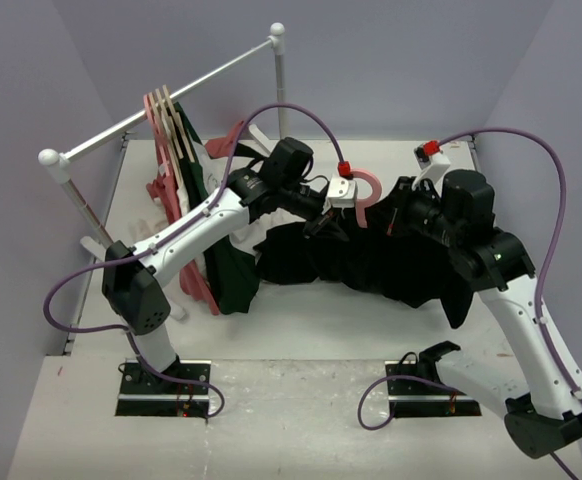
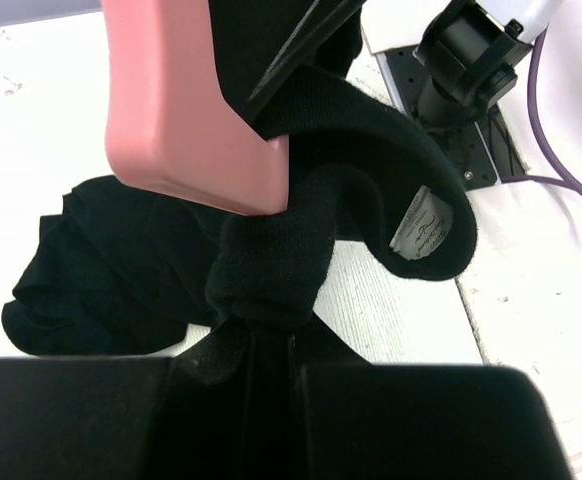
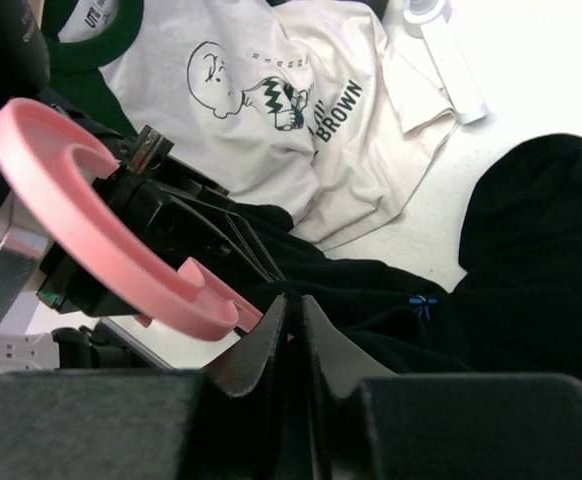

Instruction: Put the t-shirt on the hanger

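Black t-shirt (image 1: pixel 371 262) is barely on the pink hanger (image 1: pixel 369 190) yet: left gripper (image 2: pixel 271 325), at its nine o'clock, pinches the shirt, while right gripper (image 3: pixel 293 305), at three o'clock, squeezes the hanger.

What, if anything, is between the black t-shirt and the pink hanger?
Nothing that shows. The t-shirt collar is pressed against the hanger, with the left gripper pinching it. The white shirt lies behind them, not between.

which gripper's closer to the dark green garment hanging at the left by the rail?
Left. The left gripper, pinching the black cotton t-shirt, sits just right of the dark green garment; the right gripper is farther right, squeezing the pink plastic hanger.
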Available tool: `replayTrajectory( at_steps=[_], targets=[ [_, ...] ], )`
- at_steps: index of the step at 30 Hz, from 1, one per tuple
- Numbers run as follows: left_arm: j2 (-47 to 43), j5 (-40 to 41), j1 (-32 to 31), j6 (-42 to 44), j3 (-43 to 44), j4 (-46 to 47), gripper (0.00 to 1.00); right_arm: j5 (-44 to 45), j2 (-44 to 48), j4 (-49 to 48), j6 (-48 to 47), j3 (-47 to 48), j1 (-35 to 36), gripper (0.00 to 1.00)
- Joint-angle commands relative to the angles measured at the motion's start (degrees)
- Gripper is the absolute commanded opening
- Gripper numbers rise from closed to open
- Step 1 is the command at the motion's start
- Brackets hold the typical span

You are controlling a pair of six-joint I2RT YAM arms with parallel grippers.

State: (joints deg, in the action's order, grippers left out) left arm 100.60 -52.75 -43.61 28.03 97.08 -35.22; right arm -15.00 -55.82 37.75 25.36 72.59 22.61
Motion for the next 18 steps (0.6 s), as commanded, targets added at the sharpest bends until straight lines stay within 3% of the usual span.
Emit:
replayTrajectory(
  at_steps=[1, 6, 10, 12, 18],
  targets=[
    [-3.9, -2.1, -0.1, 0.1, 0.9, 3.2, 0.0, 0.8, 3.6, -1.9, -1.4, 0.8, 0.1, 0.17],
    [-4.2, -5.2, -0.1, 6.1, 3.5, -5.1, 0.0, 0.9, 7.2, -1.1, -7.8, 1.7, -4.2, 0.37],
    [-4.1, -6.3, -0.2, 9.5, 5.0, -9.7, 0.0, -7.8, 9.9, -1.4, -13.3, 0.8, -4.9, 0.45],
    [-3.5, -7.4, -0.2, 11.0, 6.3, -12.1, 0.0, -15.6, 11.0, -2.4, -16.6, -0.3, -4.8, 0.57],
    [-0.7, -10.6, -1.0, 13.4, 10.3, -16.2, 0.0, -27.9, 5.8, -3.9, -16.4, 2.3, -4.4, 0.62]
  ],
)
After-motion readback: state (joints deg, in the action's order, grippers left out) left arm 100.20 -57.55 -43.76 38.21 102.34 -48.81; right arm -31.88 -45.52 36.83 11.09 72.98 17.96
